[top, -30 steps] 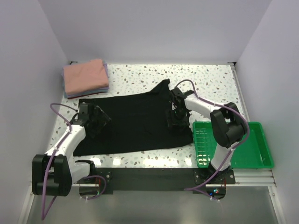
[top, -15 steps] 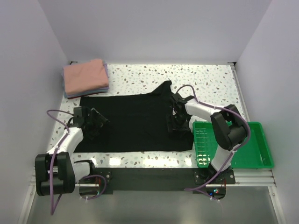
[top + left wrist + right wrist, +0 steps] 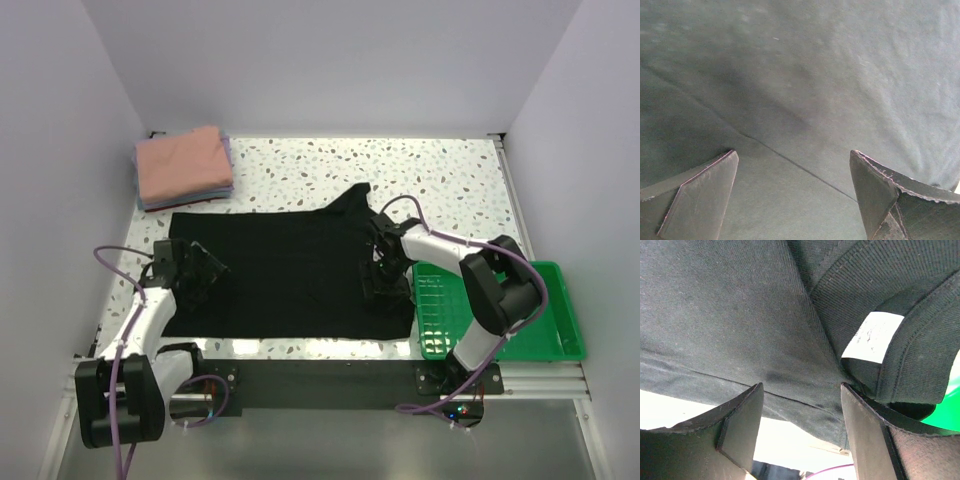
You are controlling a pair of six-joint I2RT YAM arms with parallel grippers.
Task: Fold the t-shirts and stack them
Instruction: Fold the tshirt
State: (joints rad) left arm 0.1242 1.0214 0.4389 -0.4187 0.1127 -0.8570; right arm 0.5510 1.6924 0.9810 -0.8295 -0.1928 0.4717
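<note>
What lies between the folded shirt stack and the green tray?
The spread black t-shirt, with the right tool over it, in the top external view.

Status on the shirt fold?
Left gripper, right gripper open over black t-shirt. Shirt spread flat, not stacked. Green tray beside its right edge.

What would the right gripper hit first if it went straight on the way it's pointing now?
Most likely the black cloth t-shirt: its cloth fills the right wrist view straight ahead of the open right gripper, just beside the collar's white tag. How close is unclear.
</note>
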